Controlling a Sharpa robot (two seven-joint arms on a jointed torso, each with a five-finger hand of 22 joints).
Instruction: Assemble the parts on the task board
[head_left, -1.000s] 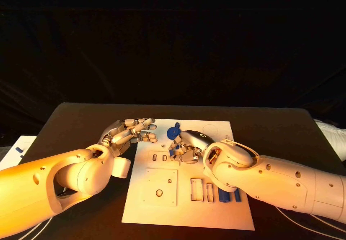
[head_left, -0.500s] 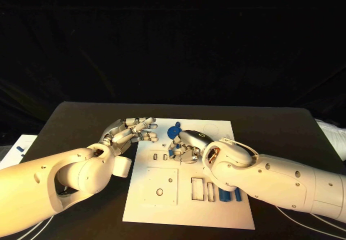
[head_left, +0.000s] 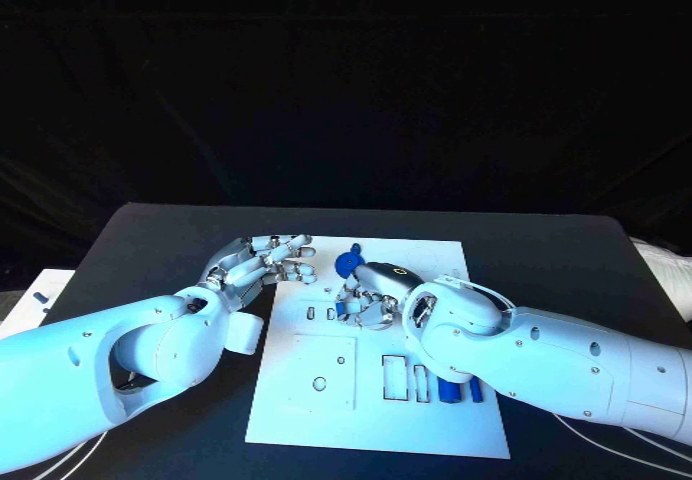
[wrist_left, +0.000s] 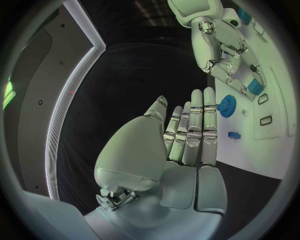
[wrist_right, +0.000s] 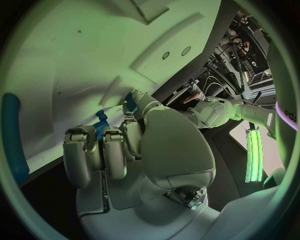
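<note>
The white task board (head_left: 378, 420) lies in the middle of the black table. A blue gear (head_left: 349, 262) stands near its far edge, also visible as the blue gear (wrist_left: 228, 105). My right hand (head_left: 369, 300) is curled over the board just in front of the gear and pinches a small blue part (wrist_right: 100, 124) in its fingertips; that small blue part (wrist_left: 255, 88) shows against the board. My left hand (head_left: 265, 262) hovers at the board's far left edge with fingers stretched out and nothing in them. Two blue bars (head_left: 459, 390) lie at the board's right side.
Rectangular slots (head_left: 394, 378) and a raised square plate (head_left: 320, 372) occupy the board's near half. Another tiny blue piece (wrist_left: 234, 135) sits on the board near my left fingertips. A pale object (head_left: 32, 300) lies off the table's left edge.
My right hand has barely moved over the board with the small part still in it. The left hand and the gear have barely moved.
</note>
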